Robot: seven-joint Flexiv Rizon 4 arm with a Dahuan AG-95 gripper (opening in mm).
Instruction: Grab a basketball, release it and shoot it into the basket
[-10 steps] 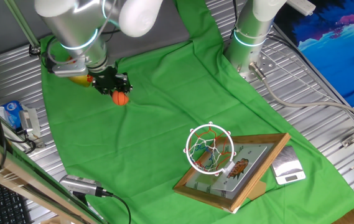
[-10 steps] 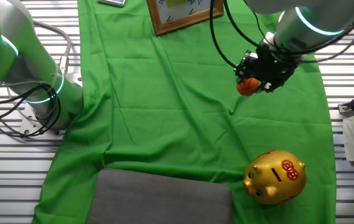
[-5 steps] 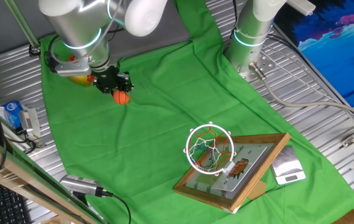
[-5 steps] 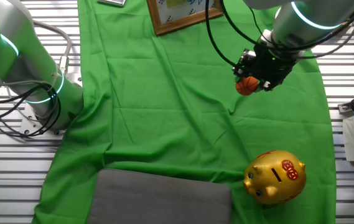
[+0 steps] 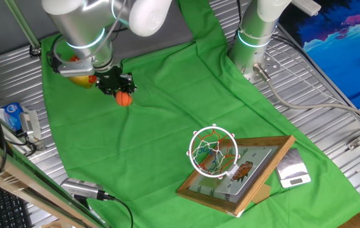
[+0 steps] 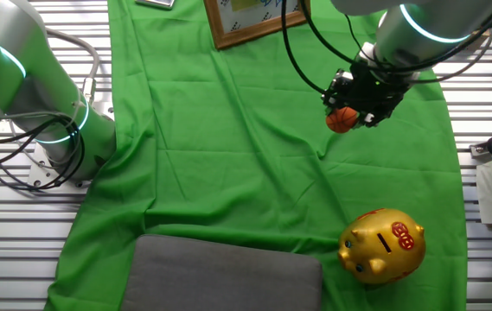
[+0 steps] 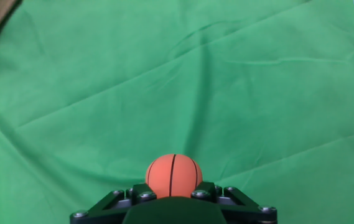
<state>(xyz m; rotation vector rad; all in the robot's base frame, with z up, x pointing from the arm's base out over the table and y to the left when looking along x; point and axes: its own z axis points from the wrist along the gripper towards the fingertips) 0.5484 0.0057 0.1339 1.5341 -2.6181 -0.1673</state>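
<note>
Orange basketball point(image 5: 124, 99): clamped between the fingers, above the green cloth point(image 6: 228, 155), near its edge.
Gripper point(image 6: 347, 110): closed on the ball.
Basket point(image 5: 212, 151): at the cloth's far end, well apart.

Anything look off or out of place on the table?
Nothing damaged or spilled. The green cloth is creased. The gold piggy bank stands upright. The gripper holds the basketball above the cloth, far from the basket.

A slatted metal table point(image 6: 21, 233) carries a green cloth point(image 6: 228, 155), gold piggy bank point(image 6: 382, 245) and framed basket point(image 5: 214, 152).
</note>
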